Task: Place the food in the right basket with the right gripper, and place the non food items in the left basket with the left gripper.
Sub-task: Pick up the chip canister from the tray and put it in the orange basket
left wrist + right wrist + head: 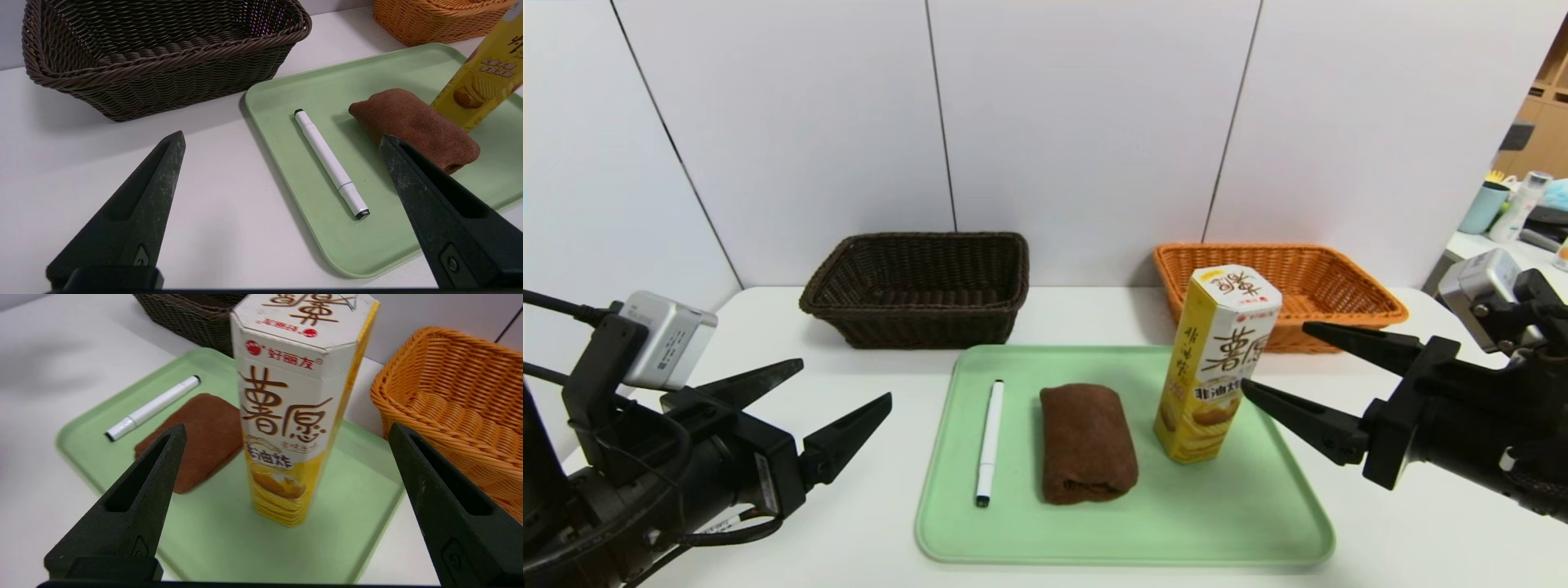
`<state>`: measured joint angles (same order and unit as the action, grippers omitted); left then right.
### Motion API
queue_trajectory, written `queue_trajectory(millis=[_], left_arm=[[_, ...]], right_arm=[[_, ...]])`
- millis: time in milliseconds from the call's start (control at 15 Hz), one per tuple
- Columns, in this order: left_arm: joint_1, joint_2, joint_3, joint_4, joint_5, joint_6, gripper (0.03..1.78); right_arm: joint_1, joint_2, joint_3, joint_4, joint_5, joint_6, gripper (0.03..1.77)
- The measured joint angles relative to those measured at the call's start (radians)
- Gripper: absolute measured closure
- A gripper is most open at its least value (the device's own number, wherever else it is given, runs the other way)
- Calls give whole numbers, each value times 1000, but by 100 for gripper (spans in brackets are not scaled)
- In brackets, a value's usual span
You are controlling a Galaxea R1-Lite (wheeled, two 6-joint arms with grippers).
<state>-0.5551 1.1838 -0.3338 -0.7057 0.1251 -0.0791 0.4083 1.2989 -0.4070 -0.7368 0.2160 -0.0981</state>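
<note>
I see the snack box [1218, 363] standing upright on the green tray [1258, 523], straight ahead of my right tool [1274, 365], whose jaws are spread wide with nothing between them, their tips just short of the box. The brown towel [1086, 442] lies beyond the box from that tool, the white marker [989, 441] further still. My left tool [845, 385], also wide open, hangs over the bench [866, 523] beside the tray's marker side. The orange basket [1347, 306] sits behind the right tool's tips, the dark basket [915, 322] ahead of the left.
</note>
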Motion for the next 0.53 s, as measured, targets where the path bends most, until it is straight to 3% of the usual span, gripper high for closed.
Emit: queue_trajectory(millis=[533], left_arm=[[0, 7, 1, 0, 3, -1, 12]], right_arm=[[16, 75, -6, -58, -25, -7, 10]])
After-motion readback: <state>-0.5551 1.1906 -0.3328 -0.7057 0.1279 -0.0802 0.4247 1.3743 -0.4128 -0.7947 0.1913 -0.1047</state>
